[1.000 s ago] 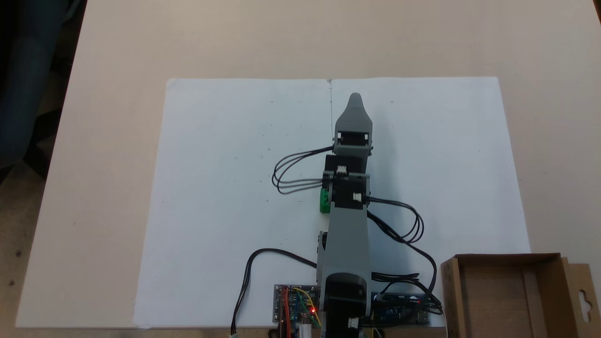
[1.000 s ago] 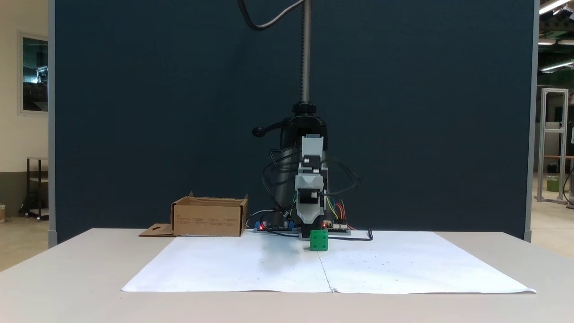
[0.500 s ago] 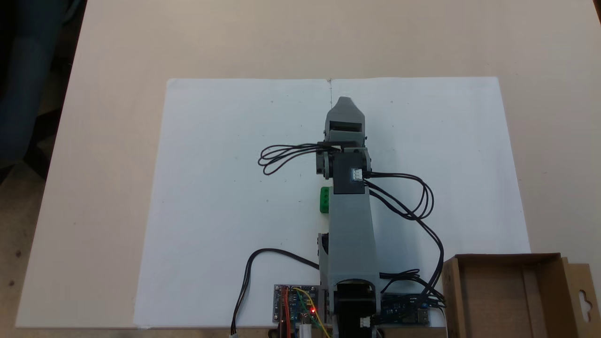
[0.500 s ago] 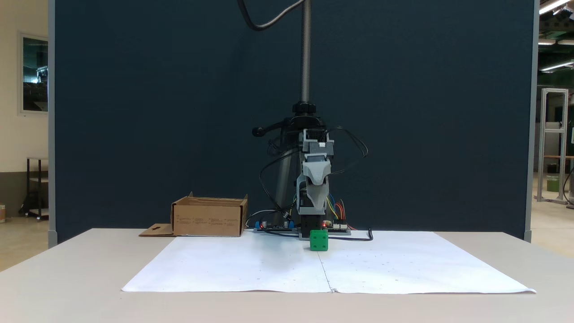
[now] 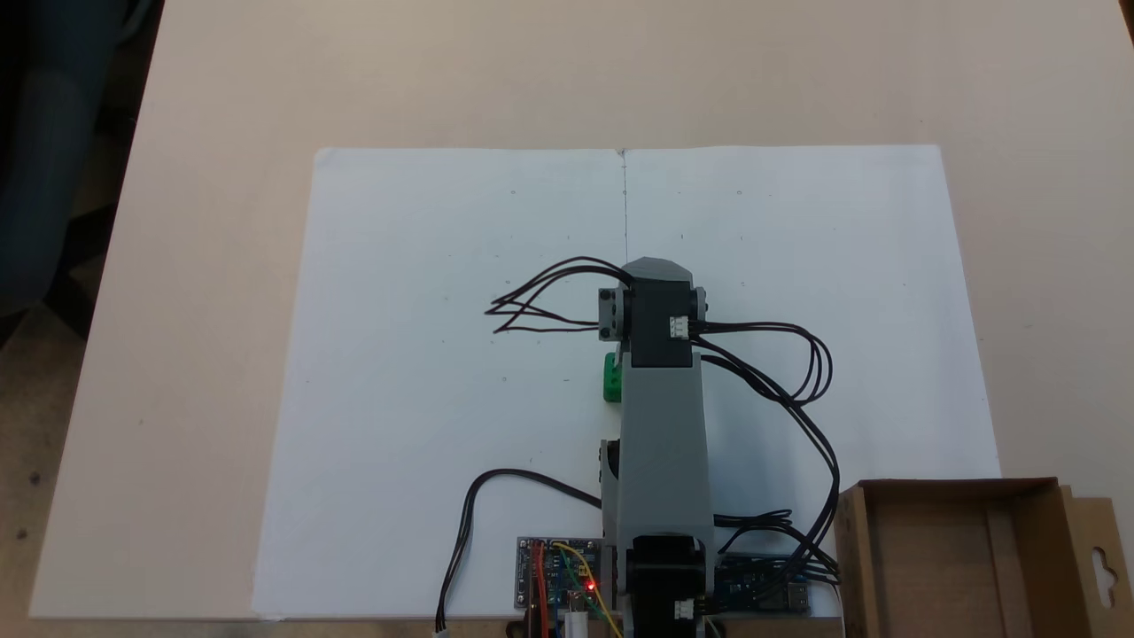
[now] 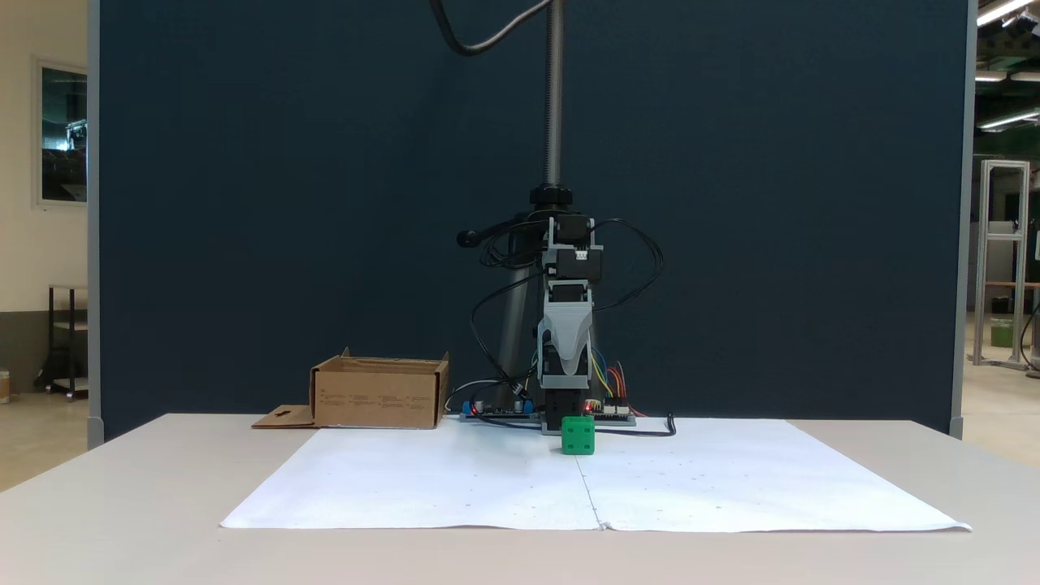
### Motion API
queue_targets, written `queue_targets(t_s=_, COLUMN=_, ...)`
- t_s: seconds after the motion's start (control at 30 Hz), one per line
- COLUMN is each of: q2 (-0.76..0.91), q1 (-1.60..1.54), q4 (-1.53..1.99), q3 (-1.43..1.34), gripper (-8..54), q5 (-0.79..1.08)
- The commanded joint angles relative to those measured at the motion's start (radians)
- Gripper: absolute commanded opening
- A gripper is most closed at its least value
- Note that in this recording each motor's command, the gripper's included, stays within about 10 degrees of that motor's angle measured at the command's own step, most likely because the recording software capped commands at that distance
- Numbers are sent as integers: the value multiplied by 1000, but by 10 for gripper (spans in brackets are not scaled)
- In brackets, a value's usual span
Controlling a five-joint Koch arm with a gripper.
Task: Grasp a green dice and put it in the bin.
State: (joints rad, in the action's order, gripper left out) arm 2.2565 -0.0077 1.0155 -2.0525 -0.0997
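Note:
The green dice (image 5: 611, 379) rests on the white paper just in front of the arm's base, half tucked under the forearm in a fixed view and plain on the sheet as the green dice (image 6: 578, 435). My gripper (image 6: 564, 372) hangs pointing down, well above the dice and slightly in front of it, touching nothing. Only one grey jaw faces the camera, so its opening is hidden. From above, the black wrist motor (image 5: 657, 321) covers the fingers. The bin (image 5: 852, 549), a shallow cardboard box, stands beside the base; it is the bin (image 6: 378, 398) at the right of the arm.
Two white paper sheets (image 5: 425, 354) cover the table's middle. Circuit boards (image 5: 558, 576) and looping black cables (image 5: 797, 390) crowd the base. The bin's flap (image 5: 1099, 558) sticks out sideways. A camera stand pole (image 6: 554, 89) rises behind the arm.
The arm has pulled back toward its base and the gripper has swung from pointing forward to pointing down. The dice has not moved.

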Motion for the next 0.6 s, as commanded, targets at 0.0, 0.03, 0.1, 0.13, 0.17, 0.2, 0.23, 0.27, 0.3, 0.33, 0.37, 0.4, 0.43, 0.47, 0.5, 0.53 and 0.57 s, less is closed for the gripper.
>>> queue_targets(t_s=0.0, q2=109, q1=17, q4=77, q3=57, gripper=433, q5=-63)
queue_targets(t_s=0.03, q2=109, q1=17, q4=95, q3=60, gripper=434, q5=-64)
queue_targets(t_s=0.1, q2=109, q1=17, q4=187, q3=81, gripper=433, q5=-103)
queue_targets(t_s=0.13, q2=109, q1=17, q4=216, q3=86, gripper=433, q5=-133)
queue_targets(t_s=0.17, q2=109, q1=17, q4=242, q3=87, gripper=434, q5=-167)
queue_targets(t_s=0.2, q2=109, q1=15, q4=256, q3=89, gripper=434, q5=-183)
queue_targets(t_s=0.23, q2=109, q1=14, q4=264, q3=87, gripper=434, q5=-192)
queue_targets(t_s=0.27, q2=107, q1=14, q4=273, q3=87, gripper=434, q5=-198)
queue_targets(t_s=0.3, q2=107, q1=11, q4=279, q3=89, gripper=434, q5=-198)
queue_targets(t_s=0.33, q2=107, q1=5, q4=281, q3=87, gripper=434, q5=-199)
queue_targets(t_s=0.37, q2=107, q1=2, q4=284, q3=87, gripper=434, q5=-198)
queue_targets(t_s=0.4, q2=106, q1=-2, q4=284, q3=87, gripper=434, q5=-198)
queue_targets(t_s=0.43, q2=104, q1=-8, q4=285, q3=84, gripper=433, q5=-198)
queue_targets(t_s=0.47, q2=100, q1=-14, q4=285, q3=81, gripper=434, q5=-198)
queue_targets(t_s=0.5, q2=95, q1=-23, q4=285, q3=78, gripper=434, q5=-198)
queue_targets(t_s=0.53, q2=91, q1=-35, q4=284, q3=72, gripper=434, q5=-198)
queue_targets(t_s=0.57, q2=83, q1=-44, q4=284, q3=71, gripper=434, q5=-198)
